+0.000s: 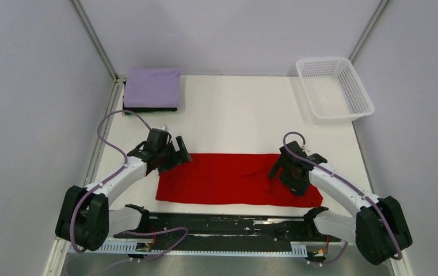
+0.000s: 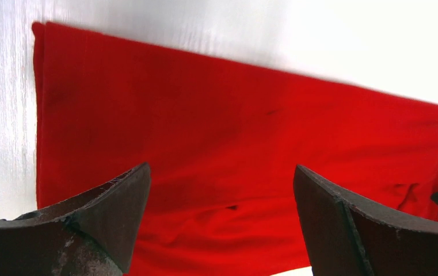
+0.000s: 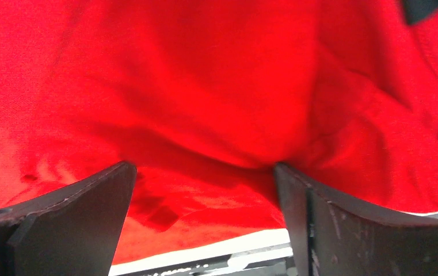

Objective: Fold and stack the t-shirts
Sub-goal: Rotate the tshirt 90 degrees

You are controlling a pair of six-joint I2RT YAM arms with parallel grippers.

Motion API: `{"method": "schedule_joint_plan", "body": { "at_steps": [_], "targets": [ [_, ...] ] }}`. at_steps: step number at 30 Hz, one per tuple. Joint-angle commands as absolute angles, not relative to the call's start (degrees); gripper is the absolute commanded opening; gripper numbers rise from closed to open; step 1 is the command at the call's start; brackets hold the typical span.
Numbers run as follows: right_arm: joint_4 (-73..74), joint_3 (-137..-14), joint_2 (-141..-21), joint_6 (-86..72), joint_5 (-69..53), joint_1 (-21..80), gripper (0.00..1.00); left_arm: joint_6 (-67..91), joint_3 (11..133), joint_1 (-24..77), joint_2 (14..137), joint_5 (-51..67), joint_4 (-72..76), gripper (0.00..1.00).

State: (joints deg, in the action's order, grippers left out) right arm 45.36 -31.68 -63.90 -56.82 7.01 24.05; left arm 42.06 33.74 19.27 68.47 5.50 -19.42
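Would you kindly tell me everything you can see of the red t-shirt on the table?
The red t-shirt is plain, bright, soft-looking cloth, folded into a long flat band lying across the white table between the arms. Its left part lies smooth with a straight edge; its right part is rumpled. The left pincer and right pincer hang open over its ends, neither gripping it.

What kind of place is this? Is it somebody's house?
Probably a robot lab, not a house: a left arm and right arm bolted to a white table, bare walls boxing it in, a red shirt laid between them.
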Motion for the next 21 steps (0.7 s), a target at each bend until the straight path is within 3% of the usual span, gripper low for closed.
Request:
{"method": "schedule_joint_plan", "body": {
  "at_steps": [1,11,21],
  "targets": [
    [34.1,-26.4,-59.7,-60.1,3.3,19.8,1.0,41.0,33.1,19.4,68.7,4.6,-15.6,1.0],
    [17.9,-28.8,-71.6,-56.0,4.3,14.5,1.0,43.3,26.7,20.8,65.6,4.5,-16.2,1.0],
    [10.1,-57.1,-103.5,-43.6,-4.9,10.2,1.0,51.7,22.6,31.7,60.8,3.7,-18.3,1.0]
  ]
}}
